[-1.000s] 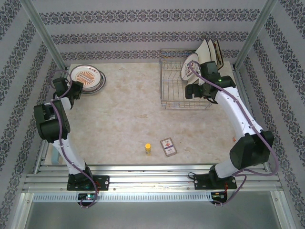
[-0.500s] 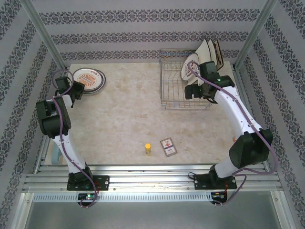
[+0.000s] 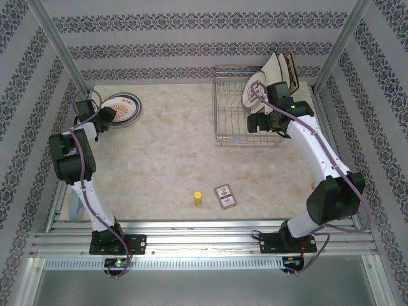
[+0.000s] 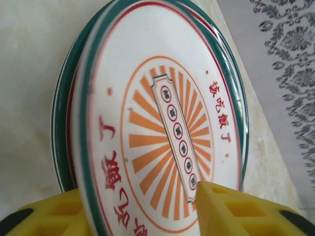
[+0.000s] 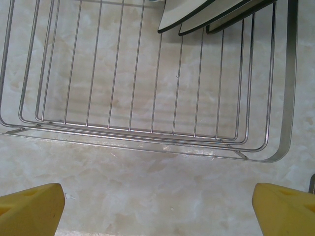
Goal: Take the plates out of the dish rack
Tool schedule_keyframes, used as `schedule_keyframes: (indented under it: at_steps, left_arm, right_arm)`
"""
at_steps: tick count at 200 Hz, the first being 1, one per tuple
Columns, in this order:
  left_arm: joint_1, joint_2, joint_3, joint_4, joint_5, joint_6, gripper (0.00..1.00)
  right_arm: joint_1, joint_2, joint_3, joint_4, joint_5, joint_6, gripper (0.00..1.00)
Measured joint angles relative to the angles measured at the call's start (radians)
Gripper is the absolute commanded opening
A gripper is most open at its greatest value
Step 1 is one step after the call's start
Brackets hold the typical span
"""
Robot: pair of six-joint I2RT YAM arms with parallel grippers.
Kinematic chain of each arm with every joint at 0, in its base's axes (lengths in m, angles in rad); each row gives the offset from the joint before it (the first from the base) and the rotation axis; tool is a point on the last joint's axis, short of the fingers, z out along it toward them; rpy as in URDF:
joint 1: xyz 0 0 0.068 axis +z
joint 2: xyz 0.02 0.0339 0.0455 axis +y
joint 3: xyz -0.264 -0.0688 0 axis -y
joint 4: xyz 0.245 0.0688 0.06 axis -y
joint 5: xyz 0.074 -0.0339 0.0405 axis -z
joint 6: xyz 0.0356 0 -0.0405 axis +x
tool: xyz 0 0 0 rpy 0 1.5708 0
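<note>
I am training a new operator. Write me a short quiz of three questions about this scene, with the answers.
1. True or false: the right end effector is closed on a plate.
2. Where does the stack of round plates lie? A. at the far left corner of the table; B. at its near edge; C. at its centre.
3. Fill in: the remaining plates stand at the far ____ end of the dish rack.
Key: 1. False, it is open and empty. 2. A. 3. right.
</note>
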Motion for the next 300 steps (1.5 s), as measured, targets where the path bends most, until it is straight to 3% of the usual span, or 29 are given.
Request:
schedule_keyframes:
  at_steps: [72,140,179,250,300]
  left_arm:
    - [-0.047,-0.076,0.113,-0.268,-0.104,0.25,0.89]
    - [-0.054,-0.106,0.079,-0.354,-0.13,0.359,1.0]
    - [-0.11,-0.236,0.04,-0.477,-0.204,0.462,1.0]
    - [-0.377,-0.526,-0.02,-0.727,-0.311,0.618,1.0]
    - [-0.407,-0.59,-0.124,-0.837,-0.351,0.636,1.0]
  right_arm:
    - [0.0,-0.002,0.002,-0.001,-0.005,0.0,0.98]
    - [0.001,-0.024,0.024,-0.002,-0.036,0.0,0.98]
    - [0.006,0.005,0.138,-0.01,-0.034,-0.004,0.98]
    - [0.021,0.414,0.526,0.01,0.079,-0.026,0.98]
    - [0.009,0.716,0.902,-0.011,0.177,-0.041,0.98]
